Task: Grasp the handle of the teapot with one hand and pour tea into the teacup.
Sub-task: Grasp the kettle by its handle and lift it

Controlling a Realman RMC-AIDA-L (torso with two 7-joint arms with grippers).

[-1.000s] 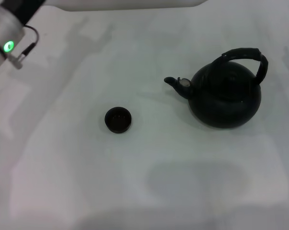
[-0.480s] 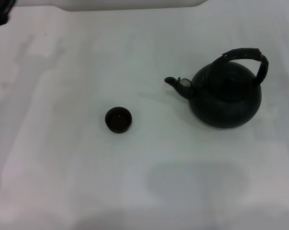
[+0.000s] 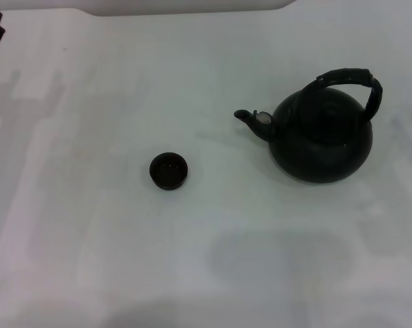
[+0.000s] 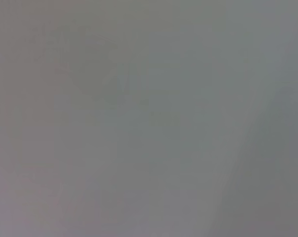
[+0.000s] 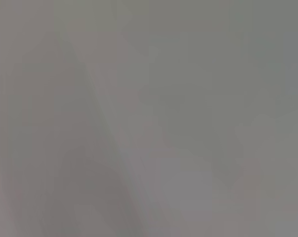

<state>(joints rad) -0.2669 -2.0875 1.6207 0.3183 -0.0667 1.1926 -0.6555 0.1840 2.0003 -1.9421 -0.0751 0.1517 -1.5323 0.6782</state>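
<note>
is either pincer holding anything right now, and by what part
Nothing is held. The teapot stands alone on the table, its handle untouched, and the teacup sits apart. No pincer is near either.

One teapot (image 3: 322, 140) stands toward the table's (image 3: 192, 273) right edge, with one arched handle (image 3: 352, 80) and one short spout (image 3: 245, 117). One teacup (image 3: 169, 170) sits near the table's middle (far smaller than the pot). Two vessels altogether.

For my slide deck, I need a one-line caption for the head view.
Black teapot stands upright on the white table, spout toward the small teacup, arched handle ungrasped.
</note>
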